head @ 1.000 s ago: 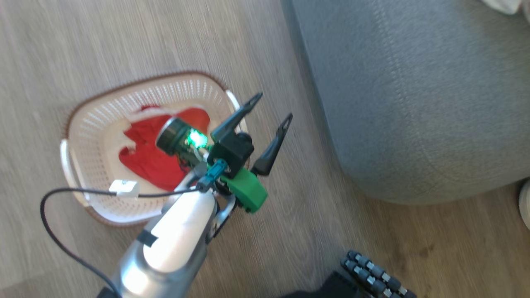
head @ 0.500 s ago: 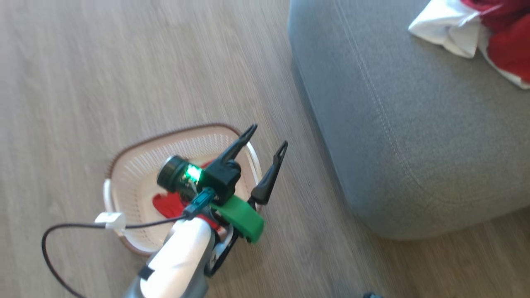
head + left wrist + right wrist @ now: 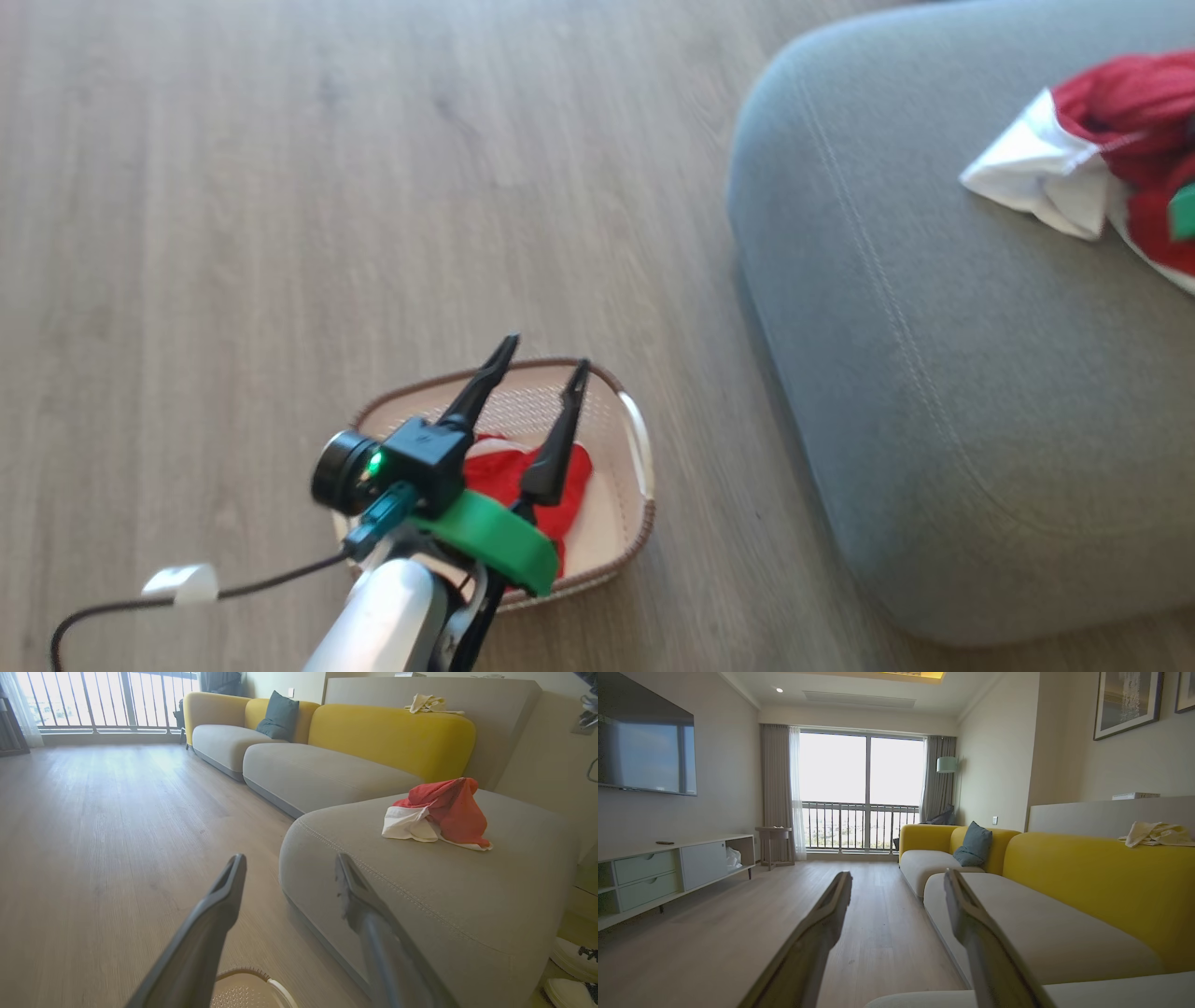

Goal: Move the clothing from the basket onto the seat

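Second transfer, approach step. Left pincer (image 3: 546, 355), spread and empty, hovers over the basket (image 3: 616, 509) on the floor, which holds the red garment (image 3: 499, 476). The red-and-white garment (image 3: 1102, 159) lies on the seat (image 3: 934, 373), away from its near corner. Right pincer (image 3: 899, 877) is spread and empty. Next move, as judged: descend, pinch the fabric, lift clear.

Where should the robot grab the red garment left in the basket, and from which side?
Pinch the bunched fabric near its middle, coming straight down. The red garment lies crumpled low inside the basket, so the walls likely block a sideways approach. The left gripper hangs above, jaws open.
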`<state>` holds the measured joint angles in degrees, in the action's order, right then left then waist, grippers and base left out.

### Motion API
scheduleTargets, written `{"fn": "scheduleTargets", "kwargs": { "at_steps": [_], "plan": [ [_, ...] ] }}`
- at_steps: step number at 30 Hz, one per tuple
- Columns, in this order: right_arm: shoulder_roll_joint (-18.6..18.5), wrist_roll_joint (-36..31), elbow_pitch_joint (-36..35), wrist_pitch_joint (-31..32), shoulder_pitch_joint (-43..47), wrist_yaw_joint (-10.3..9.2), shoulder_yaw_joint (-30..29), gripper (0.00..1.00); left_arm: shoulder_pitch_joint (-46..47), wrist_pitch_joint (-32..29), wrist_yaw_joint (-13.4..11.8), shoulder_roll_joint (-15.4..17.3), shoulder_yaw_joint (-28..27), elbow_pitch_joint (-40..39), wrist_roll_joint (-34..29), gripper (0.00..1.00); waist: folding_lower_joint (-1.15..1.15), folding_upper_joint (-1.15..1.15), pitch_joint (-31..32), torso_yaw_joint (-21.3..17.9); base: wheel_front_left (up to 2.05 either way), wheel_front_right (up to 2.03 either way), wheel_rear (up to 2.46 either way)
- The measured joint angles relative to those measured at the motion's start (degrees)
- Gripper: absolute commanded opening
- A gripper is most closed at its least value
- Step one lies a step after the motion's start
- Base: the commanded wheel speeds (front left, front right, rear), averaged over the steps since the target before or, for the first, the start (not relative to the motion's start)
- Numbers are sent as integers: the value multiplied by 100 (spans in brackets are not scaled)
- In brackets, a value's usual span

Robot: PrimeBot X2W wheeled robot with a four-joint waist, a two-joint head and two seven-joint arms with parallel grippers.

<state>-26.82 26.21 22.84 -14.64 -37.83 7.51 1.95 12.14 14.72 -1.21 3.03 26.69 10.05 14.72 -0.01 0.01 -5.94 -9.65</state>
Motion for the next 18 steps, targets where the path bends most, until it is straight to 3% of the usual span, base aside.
{"fn": "scheduleTargets", "kwargs": {
  "at_steps": [11, 18],
  "plan": [
    [591, -277, -1234, 0, 1604, 0, 243, 100, -508, 0, -224, -10, -487, -414, 42, 100, 0, 0, 378, 659, 0, 0, 0],
    [966, -486, -1470, 1, 2388, 0, 552, 100, -739, 0, -664, -9, -671, -592, 38, 100, 0, 0, 430, 972, 0, 0, 0]
  ]
}}
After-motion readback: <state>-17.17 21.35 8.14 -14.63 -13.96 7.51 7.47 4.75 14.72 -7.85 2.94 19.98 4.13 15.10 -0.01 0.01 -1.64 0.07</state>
